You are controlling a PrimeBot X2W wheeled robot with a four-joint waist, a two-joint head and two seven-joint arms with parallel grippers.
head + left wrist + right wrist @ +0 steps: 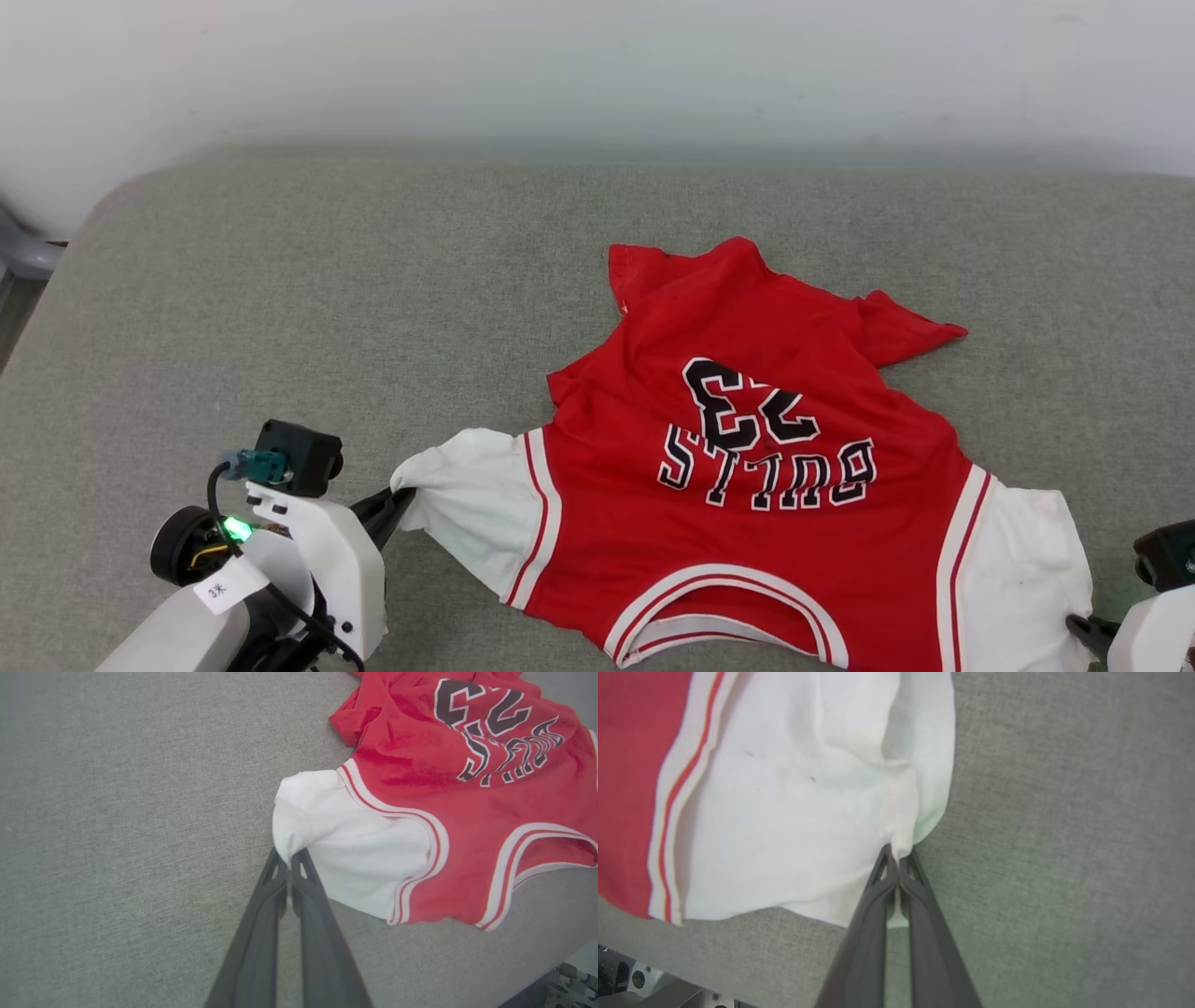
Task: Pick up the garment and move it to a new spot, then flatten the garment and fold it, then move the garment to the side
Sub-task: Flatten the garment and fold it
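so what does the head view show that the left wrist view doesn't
Head view adds: the whole red jersey-style T-shirt out to its far hem, the white short sleeve on the robot's right with the right end effector at its corner, and the pale wall.
Left wrist view adds: a close look at the left end effector, its dark fingers shut on the bunched edge of the white short sleeve on the robot's left.
Shared: the grey fabric surface, the black white-outlined lettering, that left sleeve.

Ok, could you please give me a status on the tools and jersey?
Left tool shut on one white sleeve, right tool shut on the other. Jersey lying rumpled on grey cushion, lettering up. Nothing in the way.
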